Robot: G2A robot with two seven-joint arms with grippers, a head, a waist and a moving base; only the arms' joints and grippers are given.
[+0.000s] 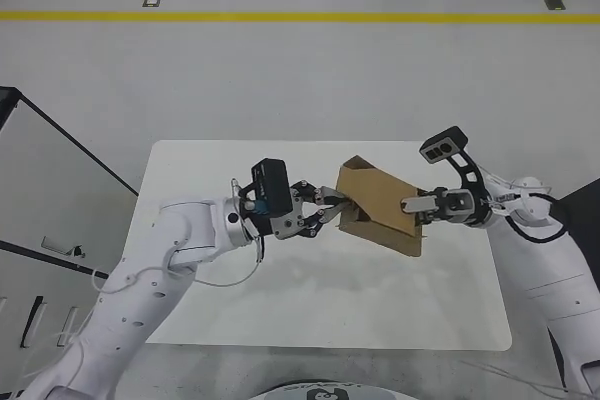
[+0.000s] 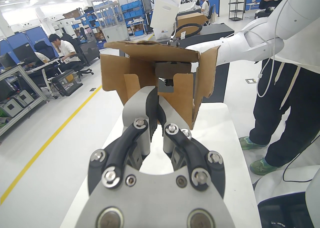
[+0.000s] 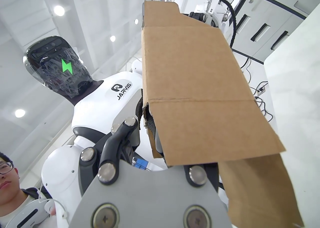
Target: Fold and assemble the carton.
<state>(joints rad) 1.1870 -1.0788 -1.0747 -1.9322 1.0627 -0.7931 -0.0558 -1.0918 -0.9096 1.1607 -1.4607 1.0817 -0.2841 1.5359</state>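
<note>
A: How many cartons are on show?
B: Just one: a single brown cardboard carton.
A: How many grippers?
B: Two, a left gripper and a right gripper, one on each of the two white arms.
A: And tables?
B: One white table.

White rounded table, carton above it.
</note>
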